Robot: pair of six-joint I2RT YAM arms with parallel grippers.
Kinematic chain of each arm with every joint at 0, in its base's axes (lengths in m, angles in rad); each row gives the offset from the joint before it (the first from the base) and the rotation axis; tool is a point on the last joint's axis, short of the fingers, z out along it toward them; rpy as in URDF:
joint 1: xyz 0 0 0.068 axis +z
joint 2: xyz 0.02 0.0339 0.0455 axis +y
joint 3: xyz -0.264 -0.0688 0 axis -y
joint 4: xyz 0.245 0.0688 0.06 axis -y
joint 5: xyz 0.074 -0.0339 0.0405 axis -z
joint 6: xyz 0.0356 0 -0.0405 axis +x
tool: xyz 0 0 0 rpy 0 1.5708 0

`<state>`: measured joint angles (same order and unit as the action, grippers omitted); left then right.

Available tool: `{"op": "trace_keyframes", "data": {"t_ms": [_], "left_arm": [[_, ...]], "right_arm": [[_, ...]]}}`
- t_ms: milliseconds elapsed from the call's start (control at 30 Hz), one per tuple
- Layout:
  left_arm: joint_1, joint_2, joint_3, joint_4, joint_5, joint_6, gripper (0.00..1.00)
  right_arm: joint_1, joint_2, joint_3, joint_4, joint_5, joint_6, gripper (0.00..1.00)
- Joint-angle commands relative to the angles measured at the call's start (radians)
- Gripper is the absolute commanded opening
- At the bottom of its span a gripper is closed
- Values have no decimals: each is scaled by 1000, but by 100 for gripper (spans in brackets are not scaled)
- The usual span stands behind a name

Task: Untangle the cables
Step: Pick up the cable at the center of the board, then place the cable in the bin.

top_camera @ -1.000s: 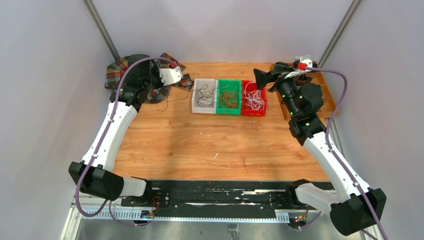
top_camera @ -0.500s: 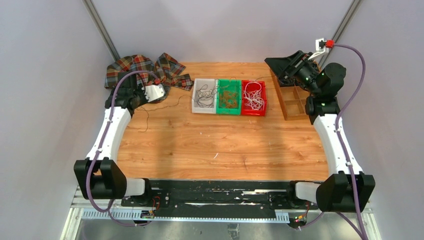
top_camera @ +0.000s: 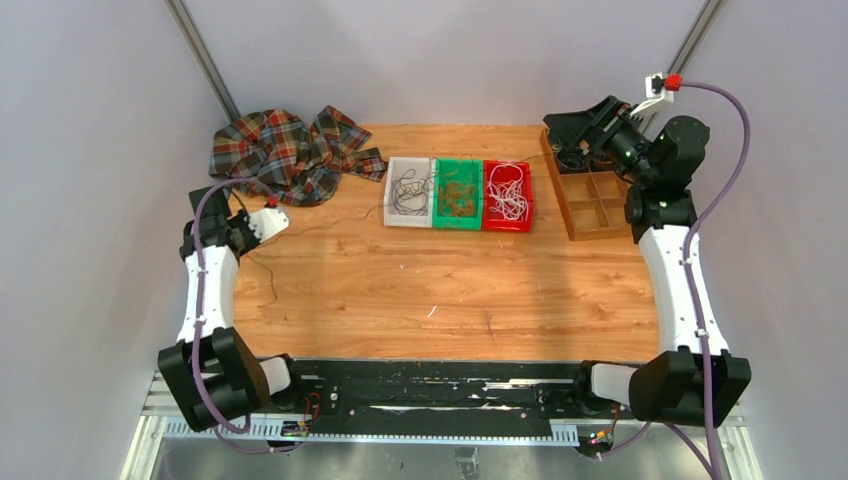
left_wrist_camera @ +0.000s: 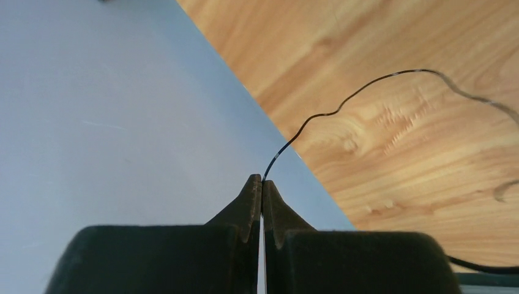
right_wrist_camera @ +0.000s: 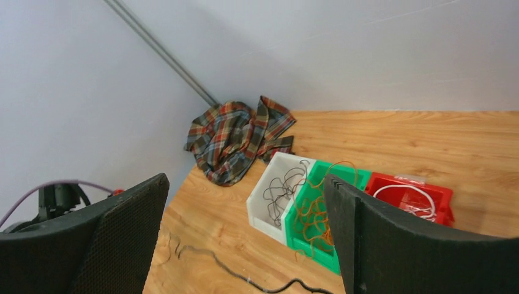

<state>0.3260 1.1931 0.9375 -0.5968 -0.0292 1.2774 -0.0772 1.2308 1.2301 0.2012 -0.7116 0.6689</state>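
Stretching between pale grey walls [top_camera: 450, 60], the wooden worktop [top_camera: 450, 290] fills the scene. Right gripper [right_wrist_camera: 248, 236] stands spread and empty — three bins [right_wrist_camera: 267, 223] of cables [right_wrist_camera: 309, 208] beyond it. Left gripper [left_wrist_camera: 262, 184] pinches a black cable [left_wrist_camera: 343, 105], its far end cut off.

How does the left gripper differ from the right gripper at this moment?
The left gripper is shut, pinching a thin black cable; the right gripper is open and holds nothing. The left gripper is near the table's left edge; the right gripper hangs over the wooden tray. Both have black fingers.
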Motion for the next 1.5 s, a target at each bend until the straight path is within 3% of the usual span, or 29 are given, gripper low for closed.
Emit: {"op": "trace_keyframes", "data": {"t_ms": [0,67,133,233,367,433,500,667,767,867,1033,1267,1467], "left_arm": [[155,36,-63,67,97,80,1],[210,84,-78,83,57,100,0],[278,80,-95,71,121,126,1],[365,45,-132,71,163,179,0],[377,-3,-43,-112,327,141,1],[374,-26,-42,-96,355,134,0],[365,-43,-17,-164,407,131,0],[146,-175,84,-326,475,12,0],[-6,-256,150,-350,499,-73,0],[-101,-228,243,-378,501,-176,0],[-162,-114,383,-419,544,-316,0],[-275,-110,513,-418,604,-433,0],[-368,-76,647,-419,606,-549,0]], "right_arm": [[-31,-2,71,-46,51,-68,95],[-31,35,112,-69,8,-84,94],[-32,67,155,-122,2,-108,94],[-33,64,163,-162,95,-157,95],[42,74,173,-183,161,-231,95],[80,64,181,-245,270,-311,95],[100,51,143,-187,234,-281,95],[365,45,92,-185,290,-479,95],[499,27,-54,-38,283,-490,93],[641,19,-173,86,308,-525,92],[850,130,-146,24,330,-608,92],[1007,254,-119,126,351,-663,92],[1018,379,-69,256,356,-703,93]]}}
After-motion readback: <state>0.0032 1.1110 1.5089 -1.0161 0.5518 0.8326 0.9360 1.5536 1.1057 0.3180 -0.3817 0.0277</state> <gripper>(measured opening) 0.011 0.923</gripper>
